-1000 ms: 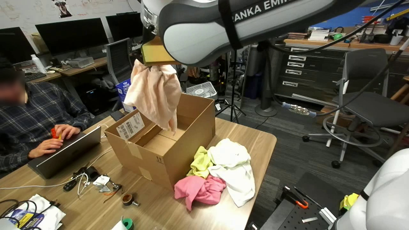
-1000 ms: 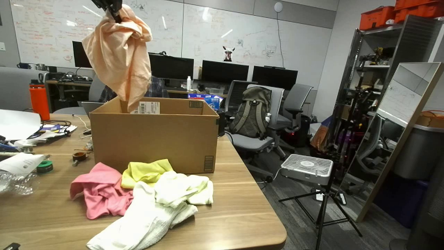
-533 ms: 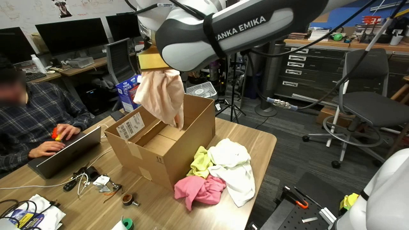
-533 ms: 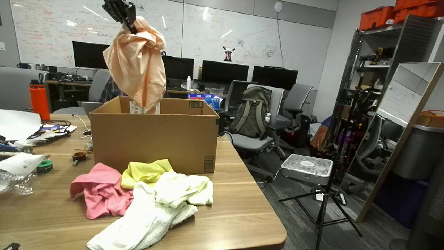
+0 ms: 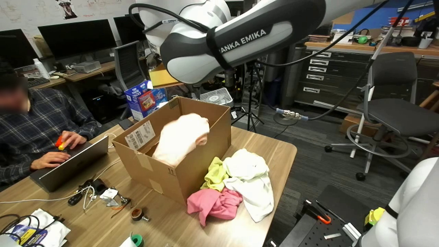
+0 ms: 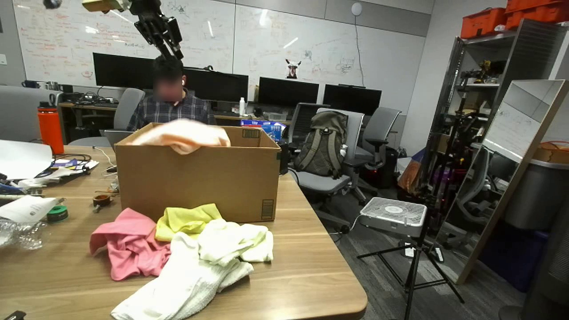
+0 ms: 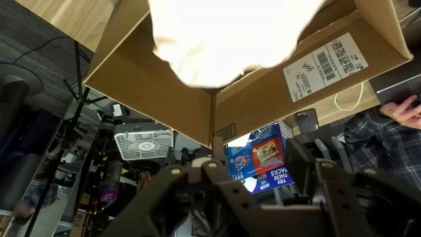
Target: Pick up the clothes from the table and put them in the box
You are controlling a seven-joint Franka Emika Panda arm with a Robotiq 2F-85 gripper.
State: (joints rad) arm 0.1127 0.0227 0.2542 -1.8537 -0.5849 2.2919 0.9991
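- Table point(image 6: 306, 275): wooden, one.
- Box point(image 6: 200, 182): cardboard, open-topped, on table.
- White-cream clothing point(image 6: 191, 271): on table, outstanding.
- Peach garment point(image 5: 181, 137): ungripped, blurred, at box mouth, fold overlapping rim; delivery probably all but done.
- Pink garment point(image 6: 131, 244): on table, outstanding.
- Yellow garment point(image 6: 186, 218): just beside box, outstanding.
- Gripper point(image 7: 256, 146): high, jaws apart, nothing held.

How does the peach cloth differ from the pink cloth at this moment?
The peach cloth is pale, while the pink cloth is a stronger pink. The peach cloth is at the open top of the box, below the gripper; the pink cloth lies on the table beside the box. The peach cloth looks blurred, perhaps falling; the pink cloth is sharp and crumpled. Both are soft fabric, and neither is held.
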